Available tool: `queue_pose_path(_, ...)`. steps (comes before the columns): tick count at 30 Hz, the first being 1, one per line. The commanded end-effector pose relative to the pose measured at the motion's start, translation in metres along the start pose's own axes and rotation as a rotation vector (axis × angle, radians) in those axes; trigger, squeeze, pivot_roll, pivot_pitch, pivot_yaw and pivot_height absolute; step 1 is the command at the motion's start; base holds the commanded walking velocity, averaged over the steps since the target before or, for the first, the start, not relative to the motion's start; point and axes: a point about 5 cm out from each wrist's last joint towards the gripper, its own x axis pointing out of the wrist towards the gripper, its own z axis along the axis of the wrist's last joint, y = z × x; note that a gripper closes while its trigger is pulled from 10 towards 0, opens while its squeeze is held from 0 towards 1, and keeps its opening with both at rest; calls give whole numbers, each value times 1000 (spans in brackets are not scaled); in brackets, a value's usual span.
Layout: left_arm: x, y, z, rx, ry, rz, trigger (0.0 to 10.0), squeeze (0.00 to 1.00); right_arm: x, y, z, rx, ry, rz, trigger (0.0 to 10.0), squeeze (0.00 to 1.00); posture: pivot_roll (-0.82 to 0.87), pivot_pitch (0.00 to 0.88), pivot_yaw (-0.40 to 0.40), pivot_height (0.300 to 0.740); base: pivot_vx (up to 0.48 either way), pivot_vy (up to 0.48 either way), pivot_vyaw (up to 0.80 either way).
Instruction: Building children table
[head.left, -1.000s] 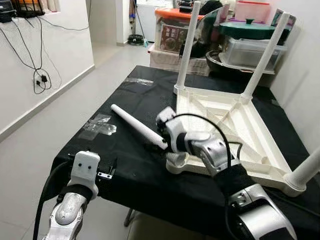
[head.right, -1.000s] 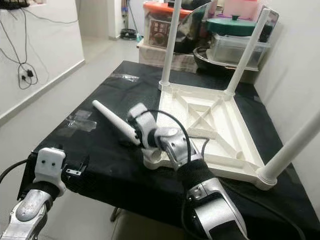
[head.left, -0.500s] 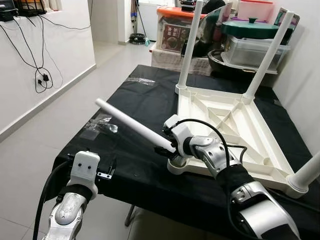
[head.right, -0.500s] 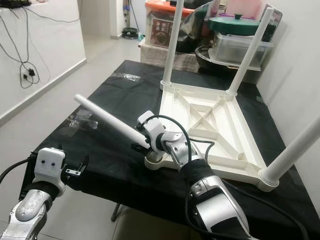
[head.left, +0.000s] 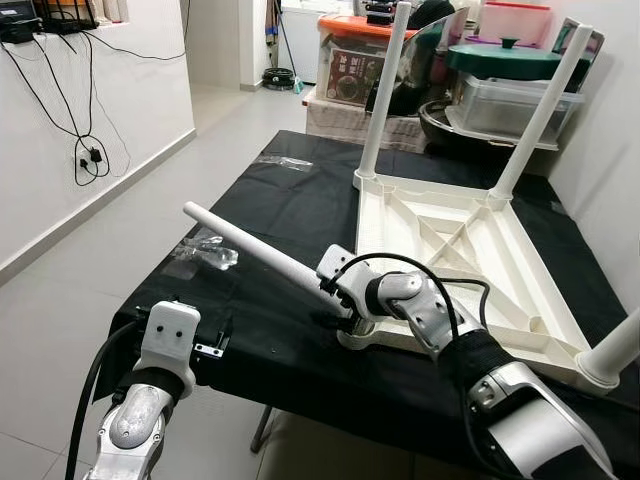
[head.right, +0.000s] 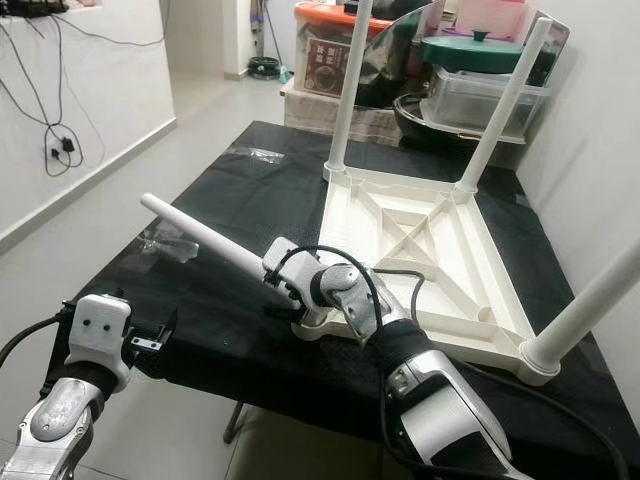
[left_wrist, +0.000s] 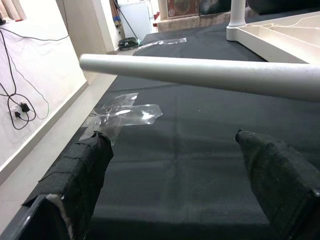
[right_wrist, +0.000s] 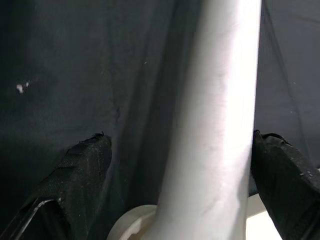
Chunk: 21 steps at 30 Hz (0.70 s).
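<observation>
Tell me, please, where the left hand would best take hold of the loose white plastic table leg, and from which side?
Probably mid-shaft. The loose white plastic table leg slants up from the near-left corner socket of the upturned white plastic tabletop, its free end over the black tablecloth. The right hand sits at its lower end. The left hand, fingers apart, could come from below, across the round shaft.

Loose leg (head.left: 255, 250) lifted off the table (head.left: 270, 195); now held slanted, free end toward 10 o'clock. Right claw (head.left: 335, 292) has carried its lower end to the tabletop's near corner socket (head.left: 355, 333).
</observation>
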Motion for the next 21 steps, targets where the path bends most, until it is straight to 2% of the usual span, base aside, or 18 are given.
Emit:
queue_pose_path(1, 1, -3, -1, 17, 6, -18, 10000, 0, 6, 13, -20, 16, 85, 68, 10000, 0, 81, 0, -107, 740, 0, 0, 0)
queue_pose_path(2, 1, -3, -2, 18, 7, -18, 10000, 0, 8, 14, -19, 30, 81, 82, 6863, 0, 81, 0, -107, 740, 0, 0, 0)
queue_pose_path(5, 1, -3, -2, 20, 9, -19, 10000, 0, 11, 18, -19, 72, 74, 121, 6863, 0, 80, 0, -111, 740, 0, 0, 0)
queue_pose_path(6, 1, -4, -2, 20, 10, -19, 10000, 0, 12, 19, -21, 67, 83, 125, 235, 0, 82, 0, -115, 740, 0, 0, 0)
queue_pose_path(14, 1, -5, -4, 24, 17, -15, 10000, 0, 16, 23, -25, 54, 98, 126, 0, 0, 84, 0, -121, 740, 0, 0, 0)
queue_pose_path(17, 1, -5, -4, 24, 18, -13, 10000, 0, 17, 19, -18, 89, 45, 77, 0, 0, 86, 0, -121, 740, 0, 0, 0)
queue_pose_path(18, 1, -5, -5, 25, 19, -12, 10000, 0, 16, 15, -12, 121, -3, 43, 0, 0, 87, 0, -119, 740, 0, 0, 0)
queue_pose_path(21, 1, -5, -5, 25, 19, -11, 10000, 0, 15, 13, -8, 142, -35, 29, 0, 0, 87, 0, -118, 740, 0, 0, 0)
